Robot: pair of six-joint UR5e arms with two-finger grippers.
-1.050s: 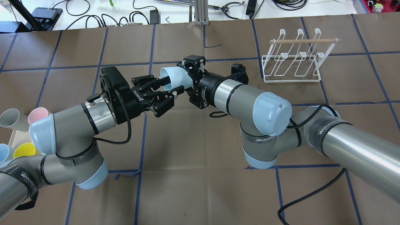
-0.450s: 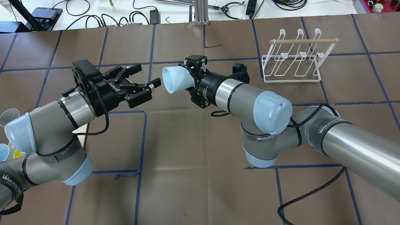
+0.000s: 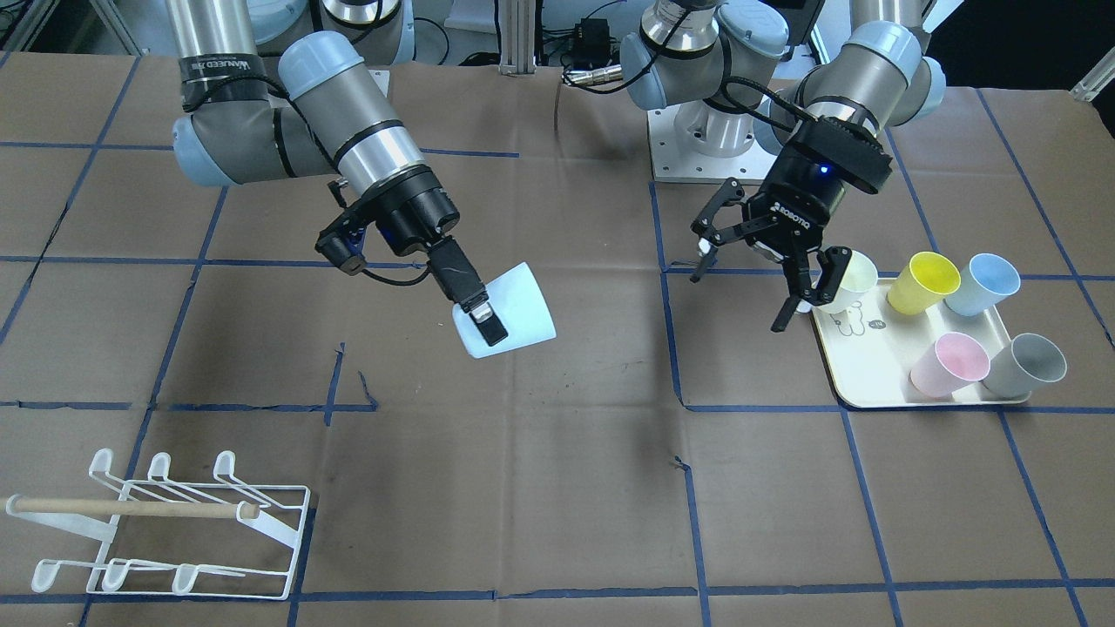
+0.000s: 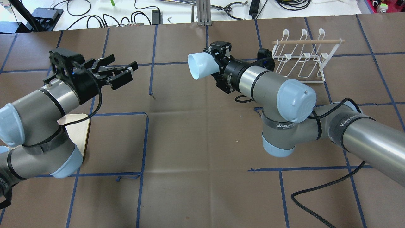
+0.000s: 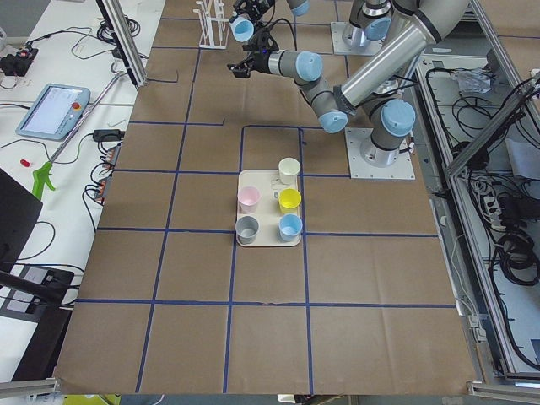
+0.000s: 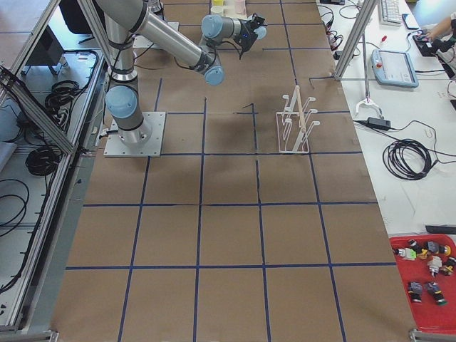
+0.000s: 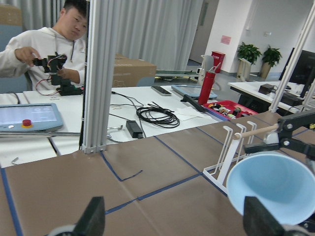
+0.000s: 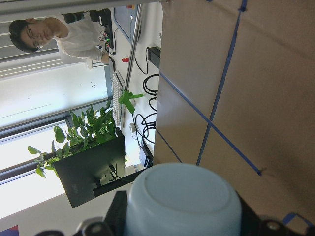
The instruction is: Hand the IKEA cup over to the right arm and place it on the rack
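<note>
Right hand (image 4: 211, 66) pinching the pale blue cup (image 4: 198, 66) at its base end. The cup is sideways in the air above the worktop (image 4: 196, 142), mouth facing the left hand (image 4: 121, 68). The base grip leaves the mouth free, likely so it can go over a prong. Left hand is spread and empty, well apart from the cup, out at the left by the tray (image 3: 858, 366). Judged: transfer done, the cup is with the right arm (image 4: 269, 85); placing not yet done. Rack (image 4: 294, 82) stands far right on the worktop, near the right wrist, prongs bare. Next move needs the wrist turned so the mouth points down over a prong. Risk: rim catching the dowel (image 4: 308, 41).
</note>
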